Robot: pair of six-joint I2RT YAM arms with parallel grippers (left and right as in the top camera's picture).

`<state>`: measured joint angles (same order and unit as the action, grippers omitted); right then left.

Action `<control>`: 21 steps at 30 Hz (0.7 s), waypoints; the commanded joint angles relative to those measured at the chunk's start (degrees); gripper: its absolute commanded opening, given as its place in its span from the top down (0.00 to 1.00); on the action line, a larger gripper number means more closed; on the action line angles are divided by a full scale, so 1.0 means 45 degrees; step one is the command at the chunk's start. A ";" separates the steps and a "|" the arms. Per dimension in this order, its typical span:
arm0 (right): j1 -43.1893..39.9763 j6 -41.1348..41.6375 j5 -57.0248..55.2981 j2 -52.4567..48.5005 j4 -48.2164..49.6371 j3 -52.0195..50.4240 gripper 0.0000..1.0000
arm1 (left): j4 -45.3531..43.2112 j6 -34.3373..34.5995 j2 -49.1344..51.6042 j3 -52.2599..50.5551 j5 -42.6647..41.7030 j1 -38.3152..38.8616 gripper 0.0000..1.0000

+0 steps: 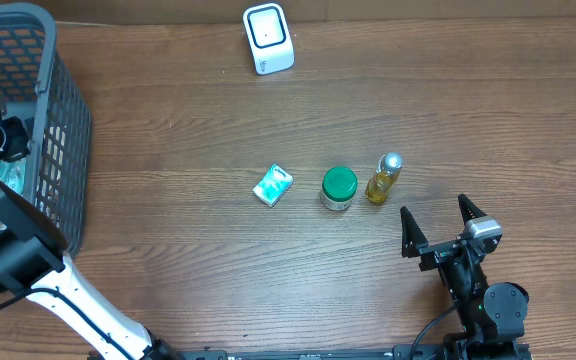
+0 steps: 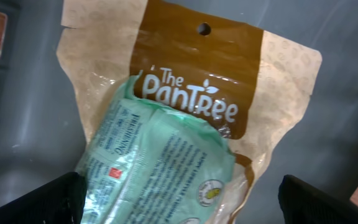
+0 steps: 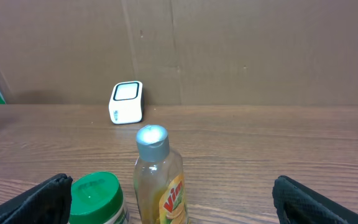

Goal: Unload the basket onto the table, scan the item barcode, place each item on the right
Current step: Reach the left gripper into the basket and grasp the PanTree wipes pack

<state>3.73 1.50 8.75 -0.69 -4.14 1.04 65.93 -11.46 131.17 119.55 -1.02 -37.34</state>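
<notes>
Clear bottle of yellow liquid with a silver cap (image 1: 384, 178) stands upright on the wood-grain table (image 1: 188, 260), long axis vertical, with a cardboard wall (image 3: 241, 50) behind. A green-lidded jar (image 1: 339, 187) is just beside it, then a small teal packet (image 1: 273, 185). White box scanner (image 1: 268, 38) is well apart at the far edge. Right gripper (image 1: 433, 206) is spread empty near the bottle. Left gripper (image 2: 180, 179) gapes over a mint-green packet (image 2: 160, 155) lying on a brown pouch (image 2: 197, 62) in the grey mesh basket (image 1: 63, 130).

Left claw (image 2: 182, 204) wide open, downward; right claw (image 1: 437, 222) wide open, level and forward.
</notes>
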 commanded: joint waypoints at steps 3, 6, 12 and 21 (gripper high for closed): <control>-0.0097 0.0005 -0.0019 0.0068 0.0049 -0.0126 0.00 | -0.0078 -0.1127 -0.0418 0.0325 -0.0495 -0.0374 0.00; -0.0097 0.0005 -0.0024 0.0063 0.0049 -0.0126 0.00 | -0.0053 -0.1175 -0.0418 0.0325 -0.0515 -0.0486 0.00; -0.0097 0.0005 -0.0019 0.0063 0.0049 -0.0126 0.00 | -0.0073 -0.1171 -0.0408 0.0301 -0.0559 -0.0714 0.01; -0.0097 0.0005 -0.0024 0.0063 0.0053 -0.0126 0.00 | 0.0010 -0.1175 0.0345 0.0272 -0.0831 -0.0918 0.00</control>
<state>3.73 1.48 8.73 -0.69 -4.10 1.04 65.78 -15.25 131.17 119.55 -3.25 -41.04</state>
